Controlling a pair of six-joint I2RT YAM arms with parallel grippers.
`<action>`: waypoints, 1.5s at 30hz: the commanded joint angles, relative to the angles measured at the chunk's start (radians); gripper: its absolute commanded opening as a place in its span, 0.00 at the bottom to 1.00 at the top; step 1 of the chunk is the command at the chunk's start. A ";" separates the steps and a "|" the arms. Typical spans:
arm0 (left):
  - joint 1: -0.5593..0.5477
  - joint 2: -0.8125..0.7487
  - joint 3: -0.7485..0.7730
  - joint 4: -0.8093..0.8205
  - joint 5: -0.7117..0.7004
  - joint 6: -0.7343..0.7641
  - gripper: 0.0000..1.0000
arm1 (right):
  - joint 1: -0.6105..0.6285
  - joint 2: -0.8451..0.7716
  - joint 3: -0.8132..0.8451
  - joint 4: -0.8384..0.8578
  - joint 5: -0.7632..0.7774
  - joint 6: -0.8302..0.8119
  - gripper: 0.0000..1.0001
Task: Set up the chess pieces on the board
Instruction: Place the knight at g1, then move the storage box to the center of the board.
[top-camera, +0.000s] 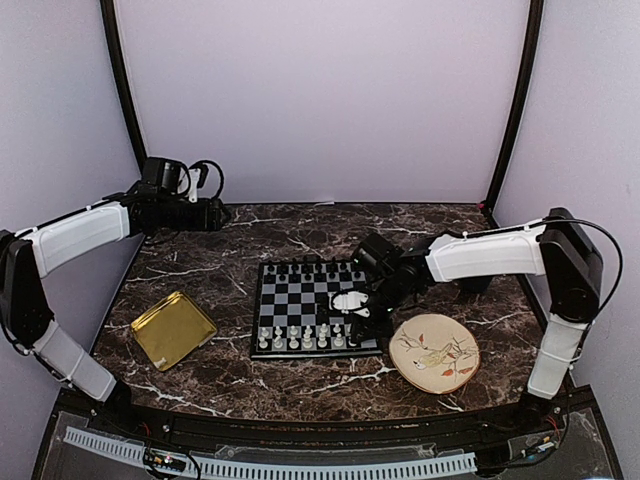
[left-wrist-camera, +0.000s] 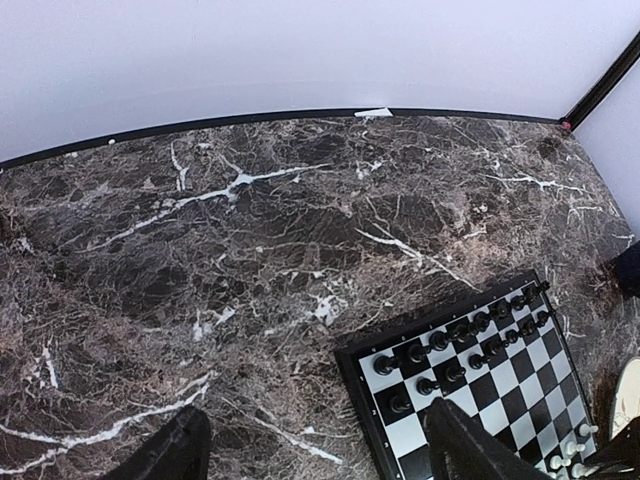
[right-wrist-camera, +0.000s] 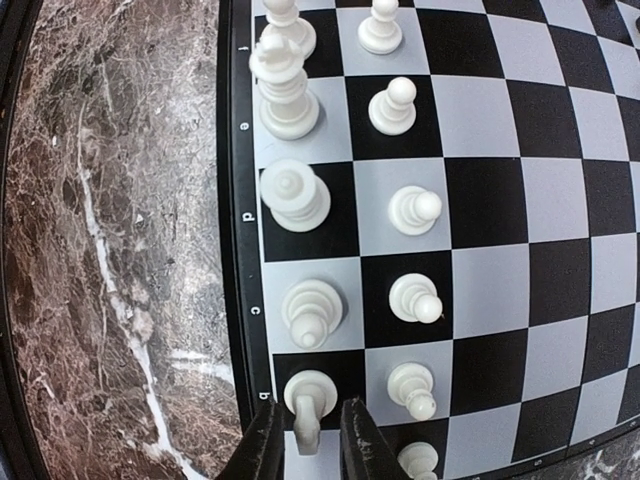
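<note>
Neatly ranked smooth white chess pieces (right-wrist-camera: 290, 195) — chequered board (right-wrist-camera: 520, 200), veined marble table (right-wrist-camera: 100, 250).

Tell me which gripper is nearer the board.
Right. The right gripper hangs over the board at its near right corner, flanking a white piece; the left gripper hovers beyond its far left corner.

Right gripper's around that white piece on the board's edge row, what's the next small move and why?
Probably raise the right gripper straight up. The white piece stands on its square of the board with slim gaps to both fingers, so it looks released; a straight lift avoids toppling it.
</note>
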 joint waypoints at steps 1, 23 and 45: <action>0.001 0.012 0.027 -0.080 -0.052 -0.016 0.75 | 0.008 -0.070 0.054 -0.042 0.005 0.001 0.22; 0.007 -0.084 -0.038 -0.723 -0.029 0.057 0.52 | -0.210 -0.299 -0.044 0.072 -0.188 0.033 0.27; -0.036 0.279 0.046 -0.795 -0.227 0.157 0.30 | -0.210 -0.302 -0.086 0.065 -0.211 0.017 0.27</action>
